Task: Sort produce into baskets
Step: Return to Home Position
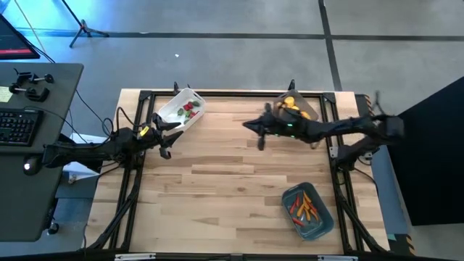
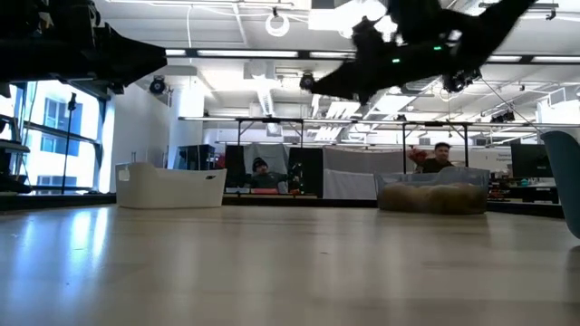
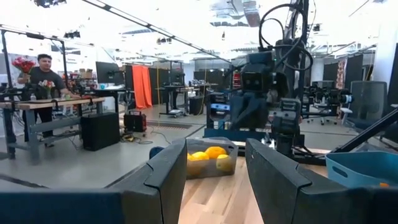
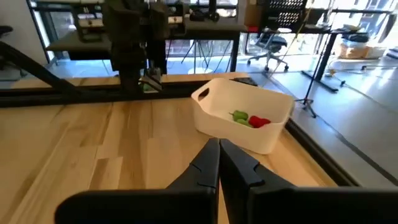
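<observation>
Now: left gripper (image 3: pixel 216 163) beside white bin (image 1: pixel 171 113) at worktop's (image 1: pixel 217 188) far-left corner, jaws apart; right gripper (image 4: pixel 219 149) beside grey bin (image 1: pixel 312 114) at far edge, jaws together.

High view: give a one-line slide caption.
Peppers in white bin, yellow fruit in grey bin, orange pieces in blue bin; left gripper and right gripper hover above the table.

The right hand (image 4: pixel 219 147) is pointing its closed fingers at the white bin (image 4: pixel 268 140), which is sitting on the bench (image 4: pixel 93 143) and holding a green piece (image 4: pixel 239 116) and a red piece (image 4: pixel 260 122).
</observation>
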Robot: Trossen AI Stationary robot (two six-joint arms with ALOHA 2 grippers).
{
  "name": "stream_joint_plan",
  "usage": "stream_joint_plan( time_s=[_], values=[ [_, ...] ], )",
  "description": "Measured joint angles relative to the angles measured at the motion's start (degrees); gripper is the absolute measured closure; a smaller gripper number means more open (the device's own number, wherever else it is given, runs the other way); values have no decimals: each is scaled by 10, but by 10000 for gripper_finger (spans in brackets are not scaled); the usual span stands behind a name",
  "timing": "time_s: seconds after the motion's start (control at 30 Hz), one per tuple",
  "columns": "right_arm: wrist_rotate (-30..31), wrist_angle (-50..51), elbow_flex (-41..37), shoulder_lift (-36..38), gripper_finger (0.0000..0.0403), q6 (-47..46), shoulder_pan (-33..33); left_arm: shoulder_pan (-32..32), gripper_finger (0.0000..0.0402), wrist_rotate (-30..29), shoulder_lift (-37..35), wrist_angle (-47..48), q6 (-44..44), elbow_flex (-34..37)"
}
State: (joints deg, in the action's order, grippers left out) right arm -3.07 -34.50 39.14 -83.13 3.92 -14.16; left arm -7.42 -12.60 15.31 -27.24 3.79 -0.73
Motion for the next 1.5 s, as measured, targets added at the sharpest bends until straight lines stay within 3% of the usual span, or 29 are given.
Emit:
stream_joint_plan(
  time_s=[0.53, 0.73, 1.0, 1.23, 1.5],
  values=[
    [65, -9, -278, 374, 403, -20, -5, -1, 251, -45, 0, 17, 25, 0],
    [65, 11, -347, 510, 403, -25, -4, 0, 296, -61, 0, 56, 14, 0],
    [71, 160, -367, 691, 403, -35, -4, 0, 393, -81, 0, 69, 14, 0],
    [71, 282, -367, 832, 403, -35, -4, 0, 399, -92, -36, 106, 18, 0],
    [91, 244, -382, 831, 403, -13, -4, 0, 401, -102, -152, 230, -1, 0]
  ],
)
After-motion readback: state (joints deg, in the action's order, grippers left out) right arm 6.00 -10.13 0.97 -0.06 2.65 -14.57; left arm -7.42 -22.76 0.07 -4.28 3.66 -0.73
